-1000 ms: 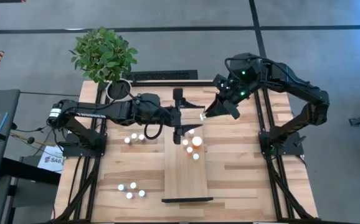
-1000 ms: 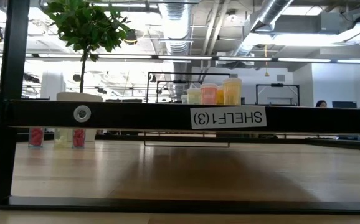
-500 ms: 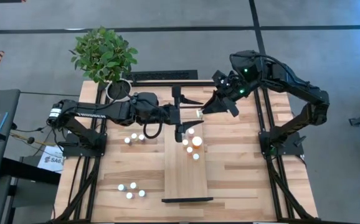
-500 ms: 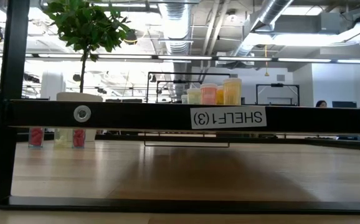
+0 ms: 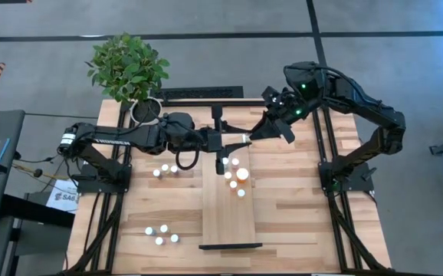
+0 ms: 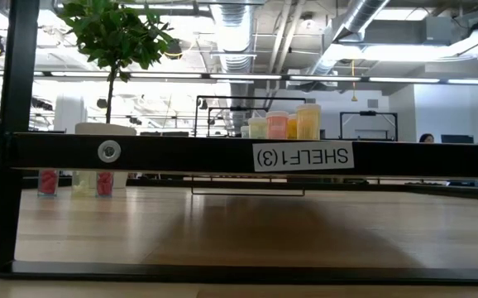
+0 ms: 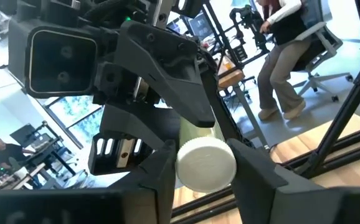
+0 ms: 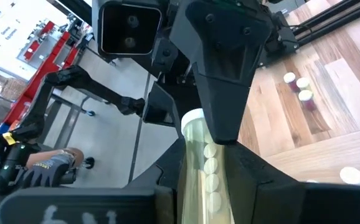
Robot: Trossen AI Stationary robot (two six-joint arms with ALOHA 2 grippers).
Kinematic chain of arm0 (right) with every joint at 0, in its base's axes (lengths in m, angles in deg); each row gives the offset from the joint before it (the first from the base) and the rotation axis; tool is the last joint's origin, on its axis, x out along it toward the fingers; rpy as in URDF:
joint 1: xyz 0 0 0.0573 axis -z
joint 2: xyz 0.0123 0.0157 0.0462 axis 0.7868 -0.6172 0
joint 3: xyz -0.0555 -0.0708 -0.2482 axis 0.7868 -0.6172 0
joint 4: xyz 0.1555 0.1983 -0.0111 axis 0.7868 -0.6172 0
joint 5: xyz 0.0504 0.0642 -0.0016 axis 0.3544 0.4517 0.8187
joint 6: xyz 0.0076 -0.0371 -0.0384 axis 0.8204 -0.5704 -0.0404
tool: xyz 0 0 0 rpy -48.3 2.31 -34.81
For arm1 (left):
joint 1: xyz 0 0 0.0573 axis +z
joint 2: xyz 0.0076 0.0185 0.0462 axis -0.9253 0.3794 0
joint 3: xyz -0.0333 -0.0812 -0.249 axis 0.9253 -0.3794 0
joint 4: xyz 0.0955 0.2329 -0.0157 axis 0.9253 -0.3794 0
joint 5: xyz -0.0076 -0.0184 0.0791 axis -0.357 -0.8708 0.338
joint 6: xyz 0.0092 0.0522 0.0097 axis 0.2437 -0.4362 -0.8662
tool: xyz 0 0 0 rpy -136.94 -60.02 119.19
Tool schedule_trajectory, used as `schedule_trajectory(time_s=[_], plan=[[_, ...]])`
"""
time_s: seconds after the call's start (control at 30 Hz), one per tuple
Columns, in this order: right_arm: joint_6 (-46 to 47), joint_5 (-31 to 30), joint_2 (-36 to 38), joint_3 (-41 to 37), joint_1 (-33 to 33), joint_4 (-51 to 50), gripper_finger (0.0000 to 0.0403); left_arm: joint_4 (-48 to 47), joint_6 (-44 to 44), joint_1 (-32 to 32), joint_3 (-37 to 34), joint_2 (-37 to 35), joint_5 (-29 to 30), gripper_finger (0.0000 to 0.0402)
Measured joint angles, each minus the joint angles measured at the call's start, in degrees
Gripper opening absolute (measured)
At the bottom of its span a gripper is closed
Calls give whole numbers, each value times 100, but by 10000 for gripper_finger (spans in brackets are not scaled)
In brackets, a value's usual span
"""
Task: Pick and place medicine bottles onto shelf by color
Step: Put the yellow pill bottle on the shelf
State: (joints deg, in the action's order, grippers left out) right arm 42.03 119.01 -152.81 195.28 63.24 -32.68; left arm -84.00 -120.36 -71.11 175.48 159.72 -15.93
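- High view: a pale bottle (image 5: 245,139) is seen held in the air between the left gripper (image 5: 234,140) and the right gripper (image 5: 254,136), which meet tip to tip above the far part of the shelf (image 5: 228,201). The bottle's long axis lies roughly level, along the line joining the two grippers. A cluster of bottles, among them a larger orange one (image 5: 241,174), stands on the shelf just nearer than the grippers. Three bottles (image 5: 165,169) stand on the table (image 5: 298,215) beside the left arm, and four more (image 5: 162,233) well nearer. A potted plant (image 5: 126,67) stands at the far corner behind the left arm.
- Low view: neither gripper is shown. Bottles in pale green, pink and yellow (image 6: 284,124) stand upright on the shelf, whose black end frame carries a label. Red and pale bottles (image 6: 75,182) are seen upright on the table beneath.
- Left wrist view: the left gripper (image 7: 202,163) is closed on the bottle's white cap (image 7: 206,165), which faces this camera; the yellowish body runs away into the right gripper (image 7: 189,121). A person is seated in the room beyond.
- Right wrist view: the right gripper (image 8: 208,163) is clamped on the bottle's clear yellowish body (image 8: 206,162), white tablets showing inside; the long axis points straight away toward the left gripper (image 8: 220,93), with the white-capped far end in view between its fingers.
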Motion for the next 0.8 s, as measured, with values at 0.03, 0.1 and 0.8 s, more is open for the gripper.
schedule_trajectory(time_s=[0.03,0.1,0.8], plan=[[-2,2,0,0,0,-8,100,-3,1,0,0,0,-4,107],[0,11,0,0,0,-10,101,-3,2,0,0,0,-24,97],[124,713,83,-2,154,-142,181,128,66,-2,0,7,-45,97]])
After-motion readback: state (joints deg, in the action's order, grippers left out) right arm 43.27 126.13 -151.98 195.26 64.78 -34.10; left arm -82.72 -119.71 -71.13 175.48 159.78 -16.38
